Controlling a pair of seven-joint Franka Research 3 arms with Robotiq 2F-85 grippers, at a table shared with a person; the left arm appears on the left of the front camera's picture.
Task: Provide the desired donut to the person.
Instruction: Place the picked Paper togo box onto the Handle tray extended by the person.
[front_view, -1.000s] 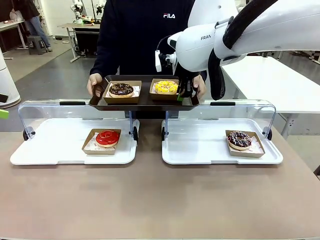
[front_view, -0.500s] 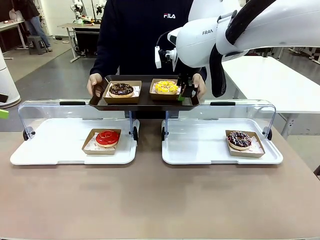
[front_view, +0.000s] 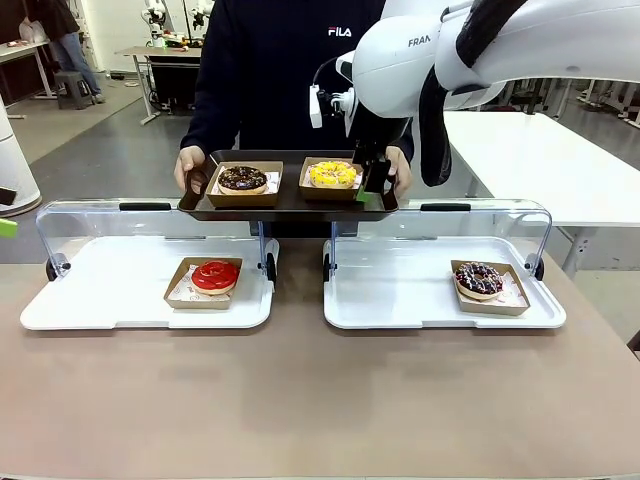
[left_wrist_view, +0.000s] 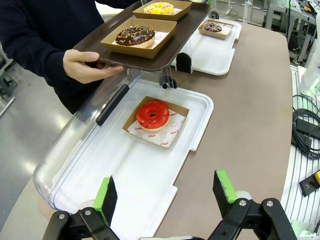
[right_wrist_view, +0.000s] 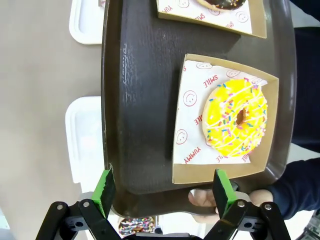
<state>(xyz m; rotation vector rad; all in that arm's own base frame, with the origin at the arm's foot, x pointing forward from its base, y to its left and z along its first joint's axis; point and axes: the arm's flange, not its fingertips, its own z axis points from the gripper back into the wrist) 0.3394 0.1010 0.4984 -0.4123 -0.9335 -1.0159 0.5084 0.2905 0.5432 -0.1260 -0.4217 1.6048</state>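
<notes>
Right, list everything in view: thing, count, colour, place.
Brown tray: one, dark brown, held by the person above the far covers.
Yellow donut: one, in a cardboard box on the brown tray's right.
Chocolate donut: one, boxed, brown tray's left.
White trays: two, clear covers open, on the table.
Red donut: one, boxed, left white tray.
Sprinkled chocolate donut: one, boxed, right white tray.
Person's hands: two, gripping the brown tray's ends.
Left tool: open, over the left white tray.
Right tool: open, above the brown tray.
</notes>
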